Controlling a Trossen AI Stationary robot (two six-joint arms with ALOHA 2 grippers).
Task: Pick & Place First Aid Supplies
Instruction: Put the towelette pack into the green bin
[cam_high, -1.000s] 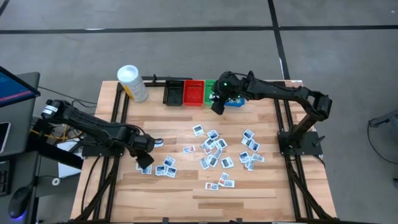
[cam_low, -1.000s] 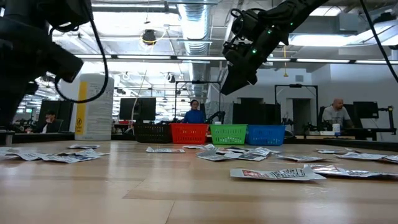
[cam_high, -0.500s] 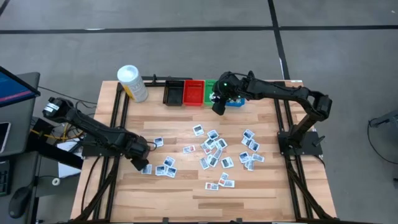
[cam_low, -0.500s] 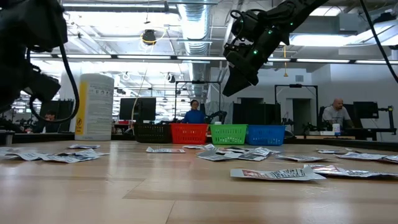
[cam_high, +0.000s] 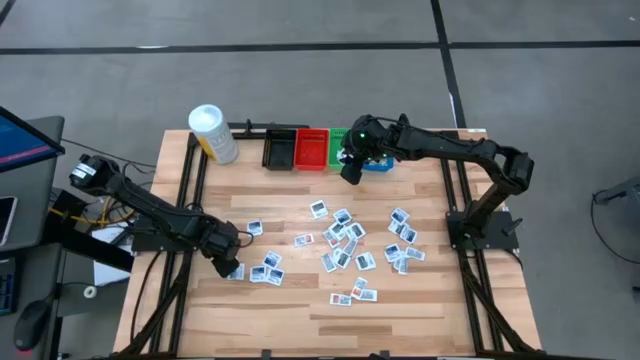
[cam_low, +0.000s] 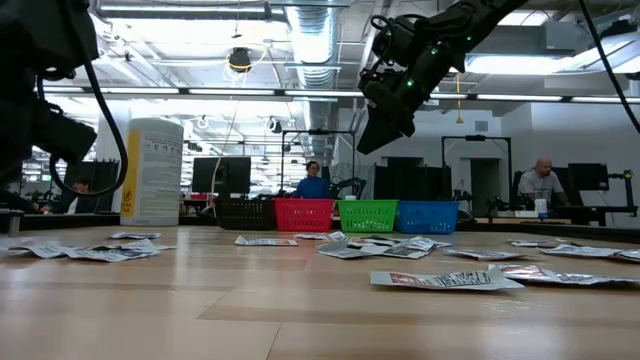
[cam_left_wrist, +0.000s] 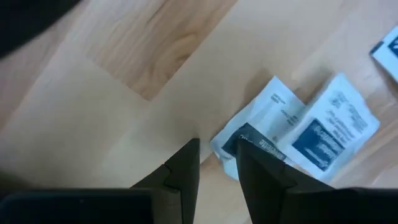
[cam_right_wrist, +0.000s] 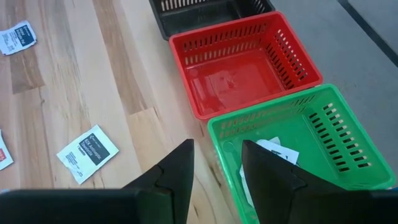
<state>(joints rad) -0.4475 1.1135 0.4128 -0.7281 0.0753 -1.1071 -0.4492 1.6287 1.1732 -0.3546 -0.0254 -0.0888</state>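
The wooden table (cam_high: 300, 300) is seen from above with both dark arms reaching over it. At its far edge a white-capped white bottle (cam_high: 212, 134) stands beside a row of bins: black (cam_high: 279, 149), red (cam_high: 311, 148), green (cam_high: 337, 146) and blue (cam_high: 378, 164), the last partly hidden by the arm.

The right gripper (cam_high: 350, 172) is held above the table in front of the green bin, high over the row in the low view. Its fingers (cam_right_wrist: 176, 176) are parted with nothing between them, and white packets (cam_right_wrist: 277, 152) are seen lying inside the green bin.

The left gripper (cam_high: 230, 266) is lowered to the table near its left side. Its fingers (cam_left_wrist: 185, 168) are slightly apart, with nothing gripped, just at the edge of two overlapping packets (cam_left_wrist: 298, 134).

The first aid supplies (cam_high: 345, 245) are scattered flat over the middle and right of the table, with a smaller cluster (cam_high: 265, 270) just beside the left gripper.
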